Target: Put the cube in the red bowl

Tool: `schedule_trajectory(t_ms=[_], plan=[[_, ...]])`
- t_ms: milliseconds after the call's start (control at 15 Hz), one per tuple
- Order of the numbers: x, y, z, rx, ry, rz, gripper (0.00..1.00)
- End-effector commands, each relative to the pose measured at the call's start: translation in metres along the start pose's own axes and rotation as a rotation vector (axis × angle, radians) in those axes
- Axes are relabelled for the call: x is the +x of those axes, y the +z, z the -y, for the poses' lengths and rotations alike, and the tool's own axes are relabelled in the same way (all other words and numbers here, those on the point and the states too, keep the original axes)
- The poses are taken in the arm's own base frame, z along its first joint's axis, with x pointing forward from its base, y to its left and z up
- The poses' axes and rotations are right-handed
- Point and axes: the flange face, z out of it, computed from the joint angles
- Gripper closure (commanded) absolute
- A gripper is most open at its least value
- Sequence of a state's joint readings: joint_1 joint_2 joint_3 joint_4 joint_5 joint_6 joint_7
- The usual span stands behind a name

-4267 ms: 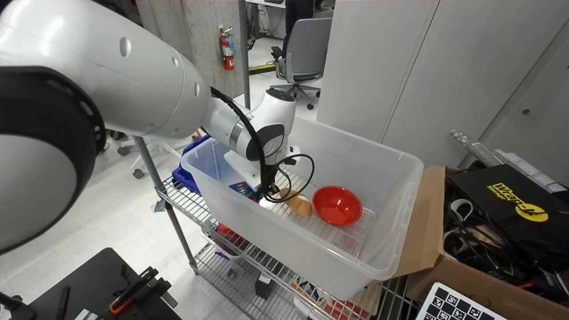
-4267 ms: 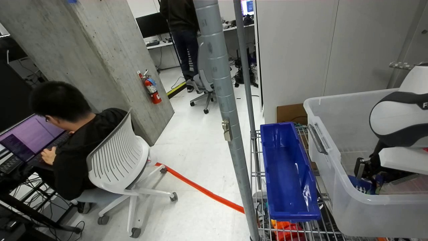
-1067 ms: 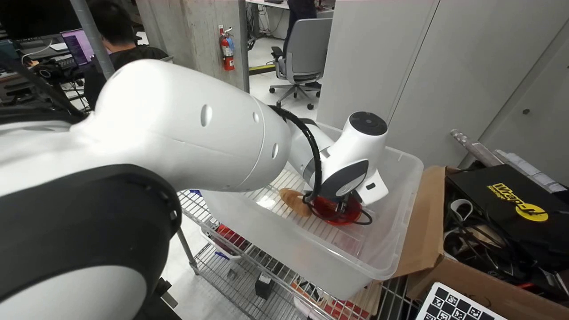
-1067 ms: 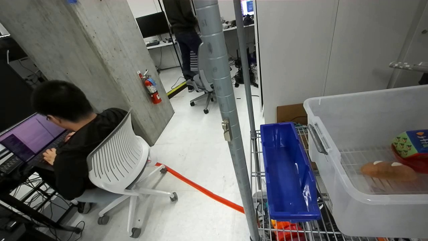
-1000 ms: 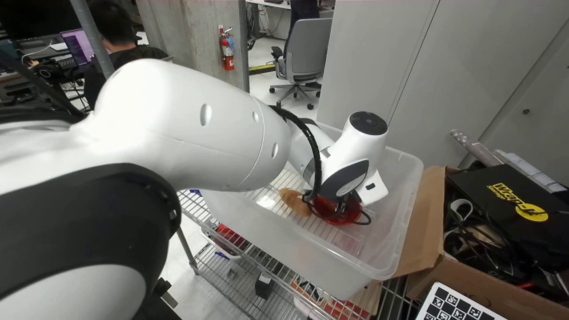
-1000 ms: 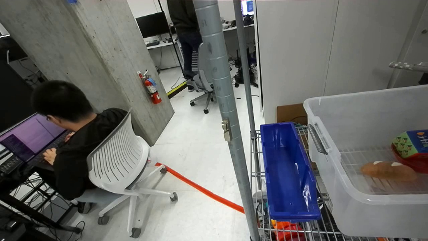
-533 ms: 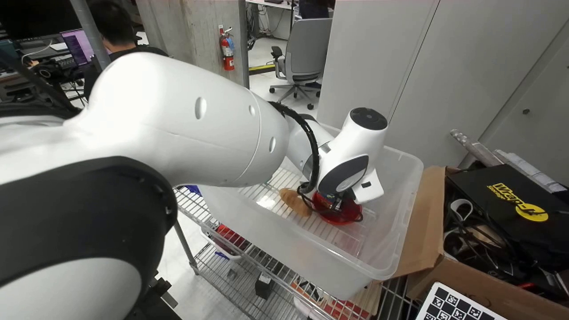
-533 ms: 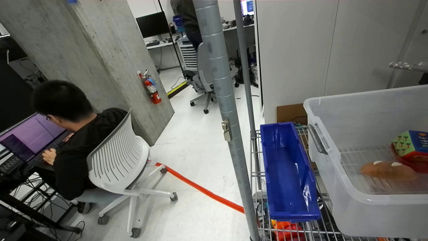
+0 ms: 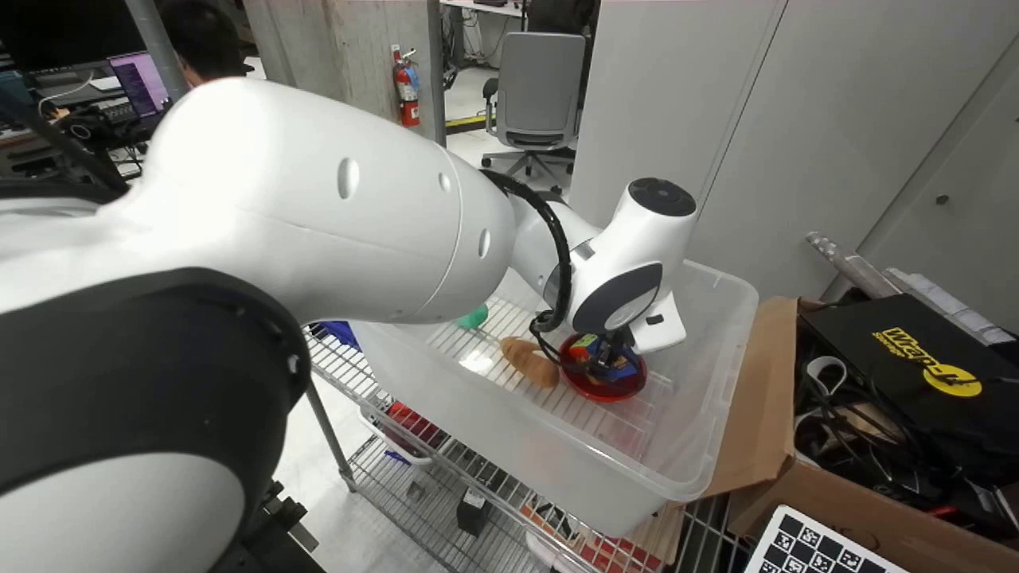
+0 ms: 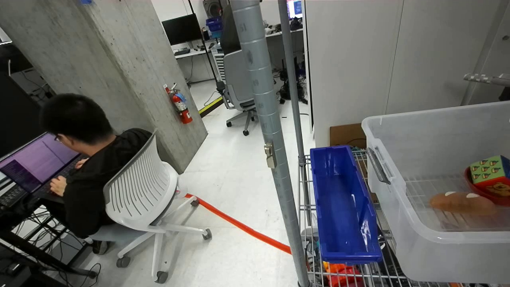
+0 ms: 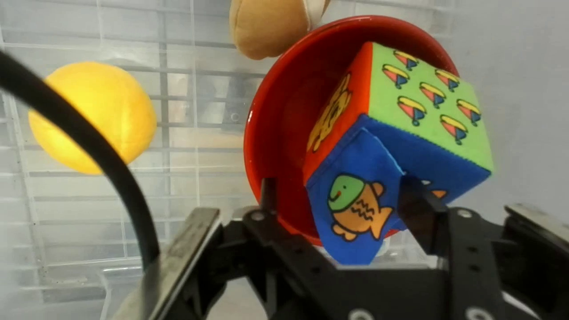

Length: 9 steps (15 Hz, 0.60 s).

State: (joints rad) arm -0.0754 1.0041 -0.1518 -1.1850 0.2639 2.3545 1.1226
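Note:
The cube (image 11: 426,111), a soft block with green, red and blue picture faces, sits tilted in the red bowl (image 11: 284,111) and juts past its rim in the wrist view. A loose blue flap with a fish hangs from it toward my gripper (image 11: 338,190). My fingers stand wide apart, one over bare bowl, the other in front of the cube's blue side; whether that one touches it I cannot tell. Both exterior views show the cube (image 10: 489,171) inside the bowl (image 9: 593,391), and my wrist stands just above, partly covering it.
All this is inside a clear plastic bin (image 10: 434,243) with high walls. A tan bread-like piece (image 9: 529,362) lies against or close by the bowl. Also in the bin are a yellow ball (image 11: 95,115) and a green piece (image 9: 474,317). A cardboard box (image 9: 744,390) stands outside.
Over several seconds my arm has swung from beside the bread-like piece to above the bowl. In the last second my jaws have spread, the cube has turned in the bowl, and my wrist has risen slightly.

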Motion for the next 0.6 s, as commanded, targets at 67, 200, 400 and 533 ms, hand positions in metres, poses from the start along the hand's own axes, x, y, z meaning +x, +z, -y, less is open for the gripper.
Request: schedule_trajectory(t_ms=[67, 200, 400, 533], plan=[[-0.034, -0.036, 0.003, -0.030, -0.091, 0.017, 0.00], [-0.060, -0.056, -0.003, -0.042, -0.182, 0.046, 0.00], [-0.065, -0.046, 0.006, -0.027, -0.184, 0.051, 0.00], [-0.077, -0.058, 0.001, -0.034, -0.209, 0.068, 0.00]])
